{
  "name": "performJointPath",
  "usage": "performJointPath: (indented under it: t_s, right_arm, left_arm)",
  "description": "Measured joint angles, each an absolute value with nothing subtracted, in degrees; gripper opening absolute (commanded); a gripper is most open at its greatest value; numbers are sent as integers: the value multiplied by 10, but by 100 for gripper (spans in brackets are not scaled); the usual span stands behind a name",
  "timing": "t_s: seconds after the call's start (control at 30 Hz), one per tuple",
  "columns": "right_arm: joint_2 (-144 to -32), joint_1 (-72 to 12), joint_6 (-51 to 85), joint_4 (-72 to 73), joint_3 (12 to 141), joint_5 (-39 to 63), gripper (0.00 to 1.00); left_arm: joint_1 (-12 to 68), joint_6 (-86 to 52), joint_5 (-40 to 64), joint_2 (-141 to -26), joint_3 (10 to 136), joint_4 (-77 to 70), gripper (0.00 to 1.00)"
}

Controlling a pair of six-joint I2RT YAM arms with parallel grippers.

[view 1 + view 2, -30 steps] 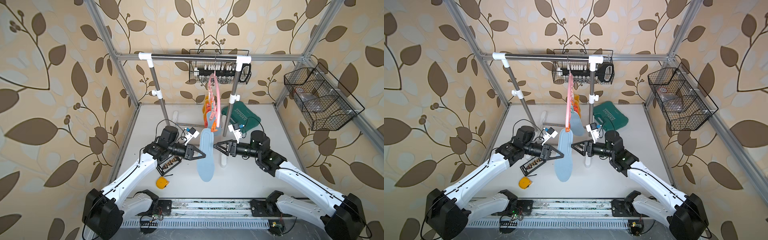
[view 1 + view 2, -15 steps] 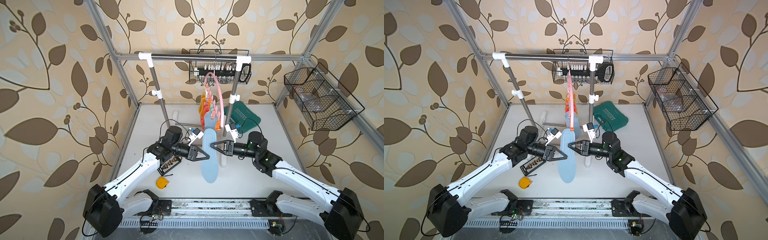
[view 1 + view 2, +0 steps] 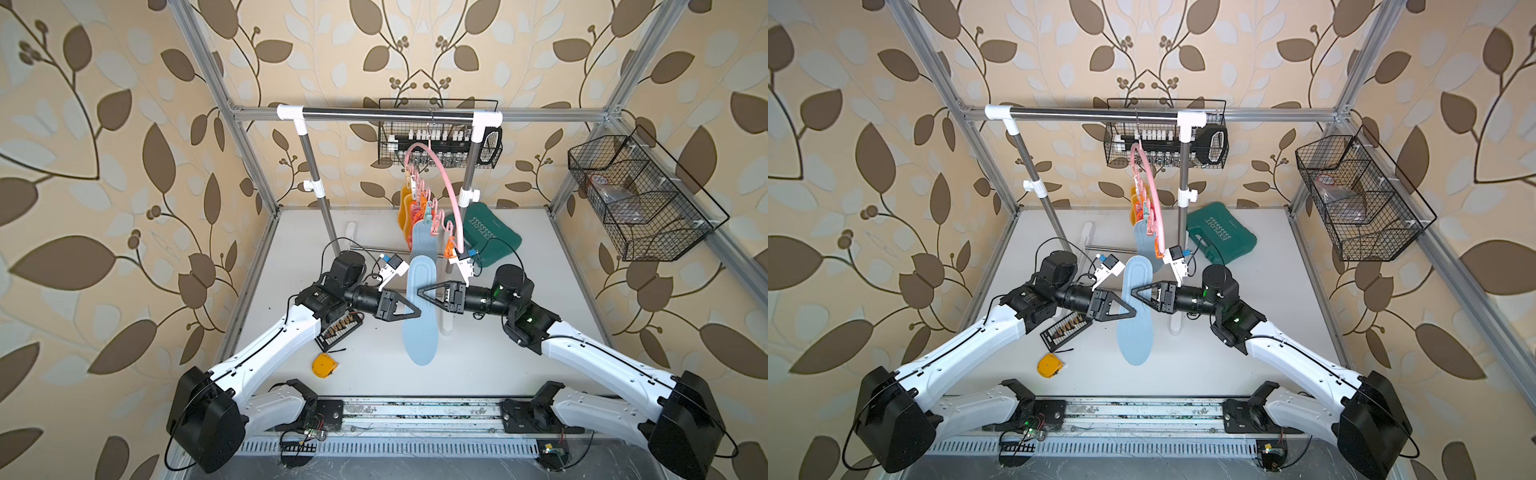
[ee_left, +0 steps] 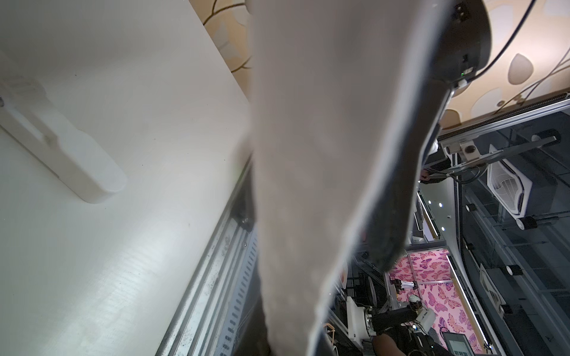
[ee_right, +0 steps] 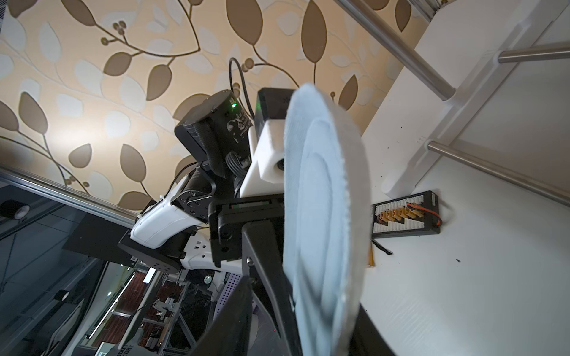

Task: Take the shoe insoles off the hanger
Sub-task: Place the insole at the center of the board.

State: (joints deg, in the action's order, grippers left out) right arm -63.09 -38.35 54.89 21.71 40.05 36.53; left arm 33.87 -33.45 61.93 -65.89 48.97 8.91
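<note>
Top views, both: pale blue-grey insole (image 3: 422, 332) (image 3: 1136, 340) hanging lengthwise between the two arms, over the counter (image 3: 478, 365). Pinched at one long edge, about mid-length, by the left pincer (image 3: 417, 314) (image 3: 1136, 312), pressed together on it. Met from the opposite side, slightly nearer its upper end, by the right pincer (image 3: 419, 291) (image 3: 1133, 291). That one is not yet clamped on the insole, only closing around its edge.

Upper end of the held insole just below the lowest clips of the pink hanger (image 3: 451, 195) (image 3: 1152, 187); contact there not clear. Hanger hooked on the steel bar of the garment rack (image 3: 386, 113) and swung askew. Clipped along its wavy bar: mustard-yellow insoles (image 3: 402, 208), red-orange insoles (image 3: 415, 208) and a second pale blue insole (image 3: 424, 232).

Left wrist view: filled down the middle by the same insole (image 4: 308, 154), blurred and grey. Right wrist view: insole (image 5: 324, 200) seen nearly edge-on, with the left arm's black finger against its far face.

On the counter, well apart from all this: yellow tape measure (image 3: 323, 365) and green case (image 3: 490, 237).
</note>
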Motion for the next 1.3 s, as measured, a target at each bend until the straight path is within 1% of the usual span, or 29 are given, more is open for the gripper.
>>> performJointPath:
  t_s: [0.1, 0.13, 0.2, 0.23, 0.3, 0.37, 0.4, 0.47, 0.6, 0.63, 0.7, 0.73, 0.87, 1.0, 1.17, 1.3]
  right_arm:
    - [-632, -386, 553, 223, 394, 367, 23]
    - [-632, -386, 551, 224, 394, 367, 17]
    - [-633, -386, 548, 229, 393, 368, 1]
    - [-634, -386, 547, 230, 393, 369, 0]
    - [-640, -386, 547, 229, 393, 371, 0]
    - [-646, -386, 536, 219, 393, 373, 0]
    - [-647, -386, 527, 209, 393, 373, 0]
    - [-648, -386, 500, 173, 395, 367, 0]
    - [-644, -386, 446, 104, 395, 346, 0]
    - [-642, -386, 433, 88, 395, 338, 0]
    - [-641, -386, 411, 63, 395, 326, 0]
    - [-641, -386, 401, 52, 395, 320, 0]
    - [-648, -387, 367, 18, 394, 303, 0]
    - [-691, -397, 341, -6, 394, 295, 0]
    - [-754, -438, 327, -12, 392, 275, 0]
    - [-810, -470, 321, -8, 392, 259, 0]
  left_arm:
    - [339, -336, 620, -659, 490, 82, 16]
    - [339, -336, 620, -659, 490, 80, 18]
    - [339, -334, 619, -659, 490, 79, 25]
    - [339, -333, 618, -659, 490, 81, 28]
    - [339, -330, 616, -659, 491, 86, 42]
    - [339, -327, 612, -659, 492, 95, 58]
    - [339, -323, 607, -659, 494, 101, 63]
    - [339, -313, 590, -658, 501, 130, 70]
    - [338, -294, 538, -642, 514, 182, 78]
    - [338, -287, 520, -633, 515, 197, 83]
    - [338, -278, 479, -618, 521, 225, 97]
    - [338, -276, 450, -611, 527, 242, 99]
    - [338, -279, 303, -587, 552, 309, 99]
    - [337, -286, 167, -585, 566, 367, 99]
    - [337, -299, 70, -574, 561, 400, 99]
    - [337, -306, 25, -552, 555, 411, 99]
